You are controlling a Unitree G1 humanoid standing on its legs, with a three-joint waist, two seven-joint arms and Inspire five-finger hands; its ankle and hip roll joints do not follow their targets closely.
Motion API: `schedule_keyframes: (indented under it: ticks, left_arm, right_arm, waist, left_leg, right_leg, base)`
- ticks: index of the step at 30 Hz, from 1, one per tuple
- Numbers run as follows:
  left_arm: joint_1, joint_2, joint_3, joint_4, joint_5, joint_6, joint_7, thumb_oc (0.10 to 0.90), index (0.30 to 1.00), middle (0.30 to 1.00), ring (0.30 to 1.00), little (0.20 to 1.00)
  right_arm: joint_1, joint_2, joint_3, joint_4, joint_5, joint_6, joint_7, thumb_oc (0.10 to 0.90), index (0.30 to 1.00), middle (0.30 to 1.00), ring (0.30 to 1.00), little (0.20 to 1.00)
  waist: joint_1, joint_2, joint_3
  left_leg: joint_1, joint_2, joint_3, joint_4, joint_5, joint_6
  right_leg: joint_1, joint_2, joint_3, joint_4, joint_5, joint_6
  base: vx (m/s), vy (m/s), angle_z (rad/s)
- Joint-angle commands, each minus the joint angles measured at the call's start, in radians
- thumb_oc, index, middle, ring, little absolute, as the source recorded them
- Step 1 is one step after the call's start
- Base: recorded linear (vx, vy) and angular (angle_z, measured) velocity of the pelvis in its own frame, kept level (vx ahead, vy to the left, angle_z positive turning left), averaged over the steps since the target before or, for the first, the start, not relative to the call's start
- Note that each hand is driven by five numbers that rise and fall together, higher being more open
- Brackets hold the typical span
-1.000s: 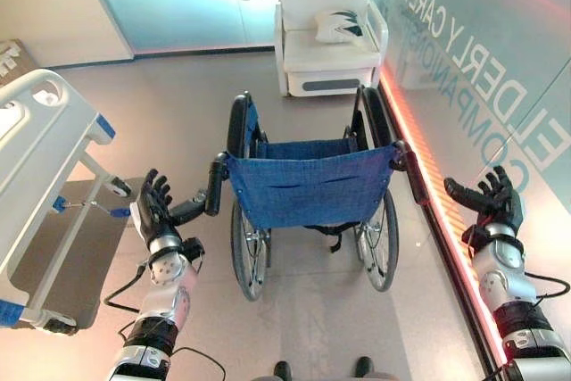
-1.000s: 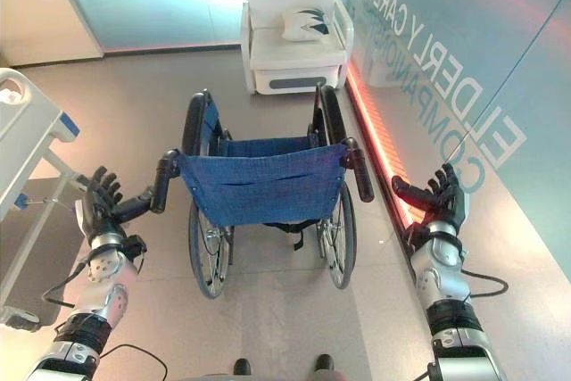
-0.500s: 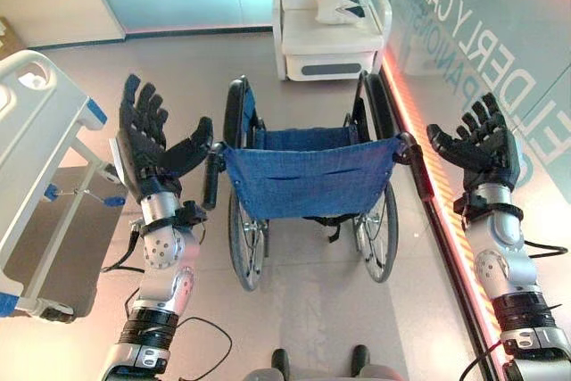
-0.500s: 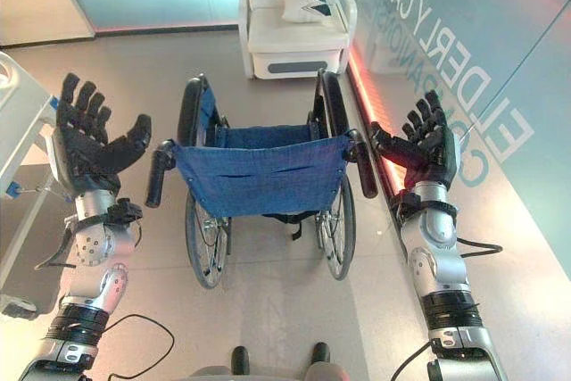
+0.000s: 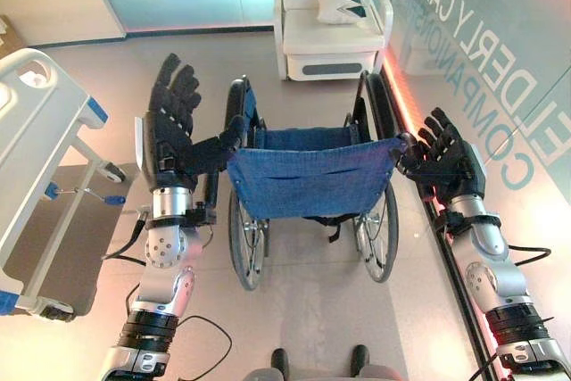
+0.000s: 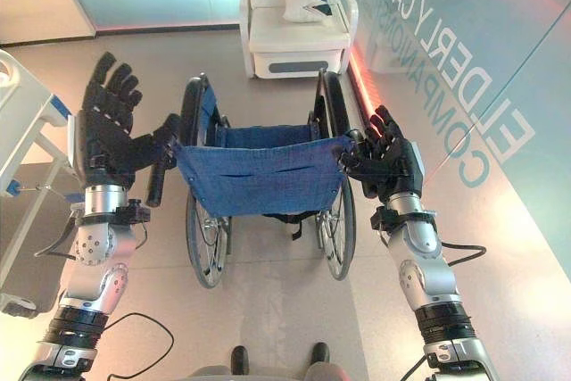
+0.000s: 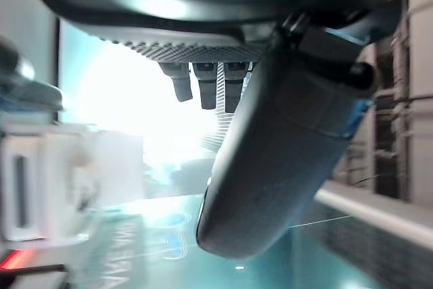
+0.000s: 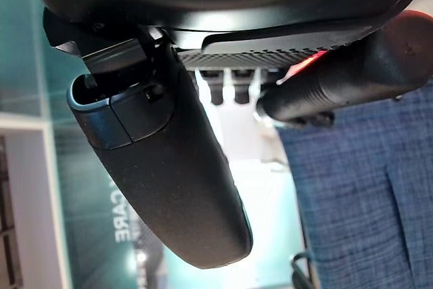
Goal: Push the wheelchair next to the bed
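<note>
Plainly, in the left eye view the wheelchair [image 5: 308, 189] stood mid-floor with its blue back toward the robot, well apart from the bed [image 5: 40, 158] at the left and near the lit strip [image 5: 419, 153] along the glass wall. The left hand [image 5: 174, 131] was raised beside the left push handle [image 5: 214, 186], fingers spread, thumb reaching toward the chair's frame but gripping nothing; the right hand [image 5: 446, 162] sat at the right push handle [image 5: 406, 144], fingers straight. In the right eye view the same held, with the armchair [image 6: 294, 37] ahead carrying a cushion [image 6: 308, 2], the one thing here that held another. The left wrist view showed straight fingers [image 7: 203, 86] and thumb against bright glass, no handle between them. The right wrist view showed the handle just past the uncurled fingers [image 8: 226, 86], beside blue cloth. My judgement: a push with neither hand closed could slip off the handles, and an uneven shove could slew the chair into the wall or armchair.
</note>
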Motion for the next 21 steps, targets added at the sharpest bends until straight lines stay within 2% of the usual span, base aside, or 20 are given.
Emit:
schedule_keyframes:
  ticks: [1, 2, 5, 6, 11, 17, 21]
  left_arm:
    - [-0.064, 0.103, -0.022, 0.016, 0.126, 0.028, 0.039, 0.8, 0.9, 0.9, 0.9, 0.9]
    - [-0.069, 0.119, -0.03, 0.044, 0.094, 0.055, 0.039, 0.8, 0.9, 0.9, 0.9, 0.9]
    - [-0.084, 0.128, -0.04, 0.075, 0.123, 0.072, 0.058, 0.8, 0.9, 0.9, 0.9, 0.9]
    - [-0.097, 0.136, -0.051, 0.091, 0.121, 0.099, 0.064, 0.8, 0.9, 0.9, 0.9, 0.9]
    - [-0.142, 0.154, -0.073, 0.131, 0.06, 0.149, 0.054, 0.8, 0.9, 0.9, 0.9, 0.9]
    - [-0.206, 0.176, -0.119, 0.177, 0.069, 0.258, 0.064, 0.8, 0.9, 0.9, 0.9, 0.9]
    - [-0.266, 0.205, -0.149, 0.239, 0.114, 0.315, 0.081, 0.8, 0.9, 0.9, 0.9, 0.9]
  right_arm:
    - [-0.066, -0.04, -0.007, -0.137, -0.041, -0.041, 0.044, 0.8, 0.9, 0.9, 0.9, 0.9]
    - [-0.073, -0.052, 0.004, -0.125, -0.064, -0.026, 0.026, 0.8, 0.9, 0.9, 0.9, 0.9]
    - [-0.088, -0.062, 0.019, -0.1, -0.115, -0.004, -0.004, 0.8, 0.9, 0.9, 0.9, 0.9]
    - [-0.103, -0.075, 0.034, -0.079, -0.166, 0.003, -0.042, 0.8, 0.9, 0.9, 0.9, 0.9]
    - [-0.155, -0.117, 0.065, -0.028, -0.338, 0.061, -0.151, 0.8, 0.9, 0.9, 0.9, 0.9]
    - [-0.242, -0.16, 0.103, 0.023, -0.432, 0.153, -0.285, 0.8, 0.9, 0.9, 0.9, 0.9]
    - [-0.317, -0.176, 0.136, 0.053, -0.455, 0.224, -0.328, 0.8, 0.9, 0.9, 0.9, 0.9]
  waist:
    - [0.017, -0.017, -0.057]
    - [0.016, -0.016, -0.057]
    - [0.015, -0.016, -0.056]
    - [0.015, -0.015, -0.055]
    - [0.013, -0.012, -0.05]
    - [0.012, -0.008, -0.036]
    - [0.013, -0.006, -0.023]
  left_leg:
    - [-0.021, -0.018, -0.004, 0.03, -0.085, 0.008]
    - [-0.022, -0.018, -0.004, 0.031, -0.085, 0.008]
    - [-0.023, -0.019, -0.002, 0.036, -0.085, 0.008]
    - [-0.024, -0.019, -0.002, 0.039, -0.086, 0.009]
    - [-0.026, -0.02, 0.0, 0.047, -0.087, 0.009]
    - [-0.031, -0.023, 0.001, 0.06, -0.09, 0.013]
    - [-0.037, -0.025, -0.001, 0.068, -0.091, 0.015]
  right_leg:
    - [-0.031, 0.0, 0.01, 0.096, -0.089, 0.011]
    - [-0.032, 0.0, 0.01, 0.098, -0.089, 0.012]
    - [-0.032, -0.001, 0.007, 0.101, -0.089, 0.012]
    - [-0.033, 0.0, 0.008, 0.103, -0.089, 0.011]
    - [-0.033, 0.001, 0.009, 0.106, -0.089, 0.01]
    - [-0.035, 0.005, 0.015, 0.114, -0.09, 0.008]
    - [-0.04, 0.008, 0.019, 0.121, -0.092, 0.004]
  base:
    - [0.0, 0.0, 0.0]
    - [0.0, 0.0, 0.0]
    - [0.0, 0.0, 0.0]
    - [0.0, 0.0, 0.0]
    - [0.0, 0.0, 0.0]
    - [0.0, 0.0, 0.0]
    - [-0.02, -0.003, 0.0]
